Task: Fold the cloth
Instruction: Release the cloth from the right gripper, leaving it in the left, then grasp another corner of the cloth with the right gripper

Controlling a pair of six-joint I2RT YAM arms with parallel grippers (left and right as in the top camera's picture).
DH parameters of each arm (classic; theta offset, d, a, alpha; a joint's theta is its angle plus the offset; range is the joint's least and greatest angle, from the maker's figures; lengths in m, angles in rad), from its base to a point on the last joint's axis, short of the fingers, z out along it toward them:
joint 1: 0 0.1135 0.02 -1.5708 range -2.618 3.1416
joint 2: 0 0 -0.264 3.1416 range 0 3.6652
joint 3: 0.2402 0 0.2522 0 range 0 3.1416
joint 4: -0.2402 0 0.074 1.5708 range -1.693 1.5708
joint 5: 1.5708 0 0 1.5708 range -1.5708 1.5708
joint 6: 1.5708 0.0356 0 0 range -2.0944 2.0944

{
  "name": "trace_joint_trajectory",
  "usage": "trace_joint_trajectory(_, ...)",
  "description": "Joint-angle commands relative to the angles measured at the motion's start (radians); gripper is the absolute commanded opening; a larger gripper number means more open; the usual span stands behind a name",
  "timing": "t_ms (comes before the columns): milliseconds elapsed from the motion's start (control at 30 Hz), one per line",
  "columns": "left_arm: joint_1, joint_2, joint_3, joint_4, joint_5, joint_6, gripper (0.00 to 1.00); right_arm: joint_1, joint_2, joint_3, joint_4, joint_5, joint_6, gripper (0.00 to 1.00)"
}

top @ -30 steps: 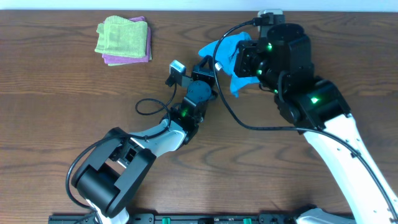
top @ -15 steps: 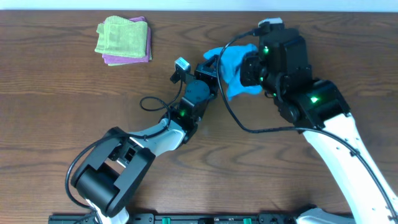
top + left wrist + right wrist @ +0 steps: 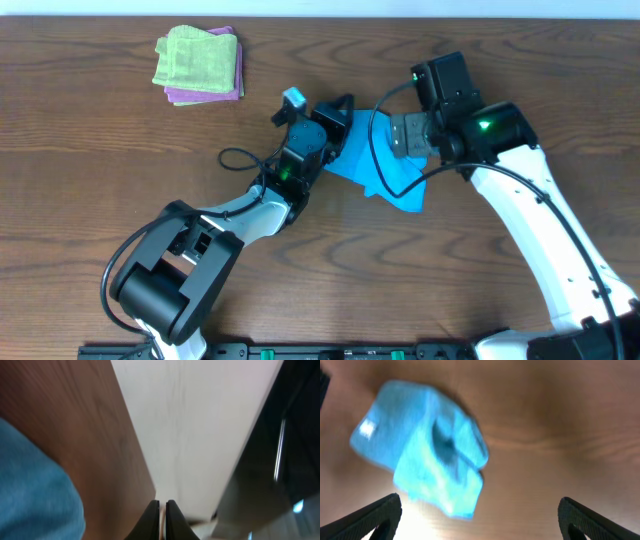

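The cloth (image 3: 392, 172) lies rumpled near the middle of the tabletop. Above it, the right gripper (image 3: 408, 135) has its fingers spread wide and clear of it. The left gripper (image 3: 335, 108) has its fingers pressed together well above the cloth's edge.

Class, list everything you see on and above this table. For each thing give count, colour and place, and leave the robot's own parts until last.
blue cloth: one, sky blue, rumpled on the table, right of centre
green cloth: one, light green, folded, top-left corner
pink-purple cloth: one, pink-purple, folded under the green cloth
table: one, brown wood, beneath everything
left tool: one, black, shut, well above the blue cloth's left edge
right tool: one, black, open, above the blue cloth's right side
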Motion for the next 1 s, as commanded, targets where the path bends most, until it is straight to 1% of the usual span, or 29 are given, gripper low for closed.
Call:
trace_joint_trajectory(0,0.017,0.013,0.023,-0.011,0.271,0.123,0.08,-0.019,-0.004,-0.002,-0.045,-0.144,-0.059,0.99)
trace_joint_trajectory(67,0.041,0.013,0.023,-0.08,0.416,0.186,0.07,-0.028,-0.004,-0.023,-0.072,-0.208,-0.107,0.99)
trace_joint_trajectory(167,0.096,0.013,0.023,-0.288,0.563,0.29,0.08,-0.048,-0.004,-0.085,-0.085,-0.264,-0.105,0.99)
trace_joint_trajectory(200,0.122,0.013,0.023,-0.365,0.596,0.362,0.09,-0.061,-0.004,-0.128,-0.079,-0.296,-0.089,0.99)
trace_joint_trajectory(233,0.142,0.013,0.023,-0.421,0.61,0.407,0.11,-0.071,-0.004,-0.154,-0.072,-0.317,-0.082,0.99)
trace_joint_trajectory(267,0.16,0.013,0.023,-0.466,0.624,0.434,0.11,-0.085,-0.004,-0.192,-0.06,-0.346,-0.071,0.99)
trace_joint_trajectory(333,0.2,0.013,0.023,-0.521,0.66,0.497,0.15,-0.12,-0.004,-0.279,-0.023,-0.391,-0.023,0.99)
trace_joint_trajectory(400,0.217,0.013,0.023,-0.529,0.676,0.517,0.16,-0.148,-0.004,-0.351,0.017,-0.451,0.016,0.99)
trace_joint_trajectory(467,0.219,0.013,0.023,-0.529,0.681,0.527,0.18,-0.171,-0.004,-0.419,0.068,-0.506,0.049,0.99)
trace_joint_trajectory(500,0.217,0.013,0.023,-0.533,0.682,0.527,0.18,-0.181,-0.004,-0.447,0.087,-0.511,0.085,0.95)
trace_joint_trajectory(533,0.215,0.013,0.023,-0.542,0.682,0.527,0.18,-0.187,-0.004,-0.469,0.1,-0.514,0.117,0.95)
trace_joint_trajectory(600,0.204,0.013,0.023,-0.572,0.685,0.527,0.2,-0.188,-0.004,-0.501,0.134,-0.536,0.129,0.9)
trace_joint_trajectory(700,0.192,0.013,0.023,-0.624,0.654,0.549,0.21,-0.185,-0.003,-0.523,0.184,-0.545,0.169,0.89)
trace_joint_trajectory(767,0.19,0.013,0.023,-0.631,0.628,0.563,0.21,-0.185,0.001,-0.528,0.217,-0.544,0.18,0.85)
trace_joint_trajectory(867,0.195,0.013,0.025,-0.634,0.552,0.592,0.21,-0.187,0.024,-0.53,0.257,-0.563,0.195,0.85)
trace_joint_trajectory(900,0.201,0.013,0.029,-0.646,0.544,0.608,0.22,-0.186,0.032,-0.53,0.267,-0.562,0.194,0.86)
trace_joint_trajectory(967,0.214,0.013,0.052,-0.707,0.526,0.681,0.24,-0.186,0.049,-0.53,0.285,-0.57,0.195,0.86)
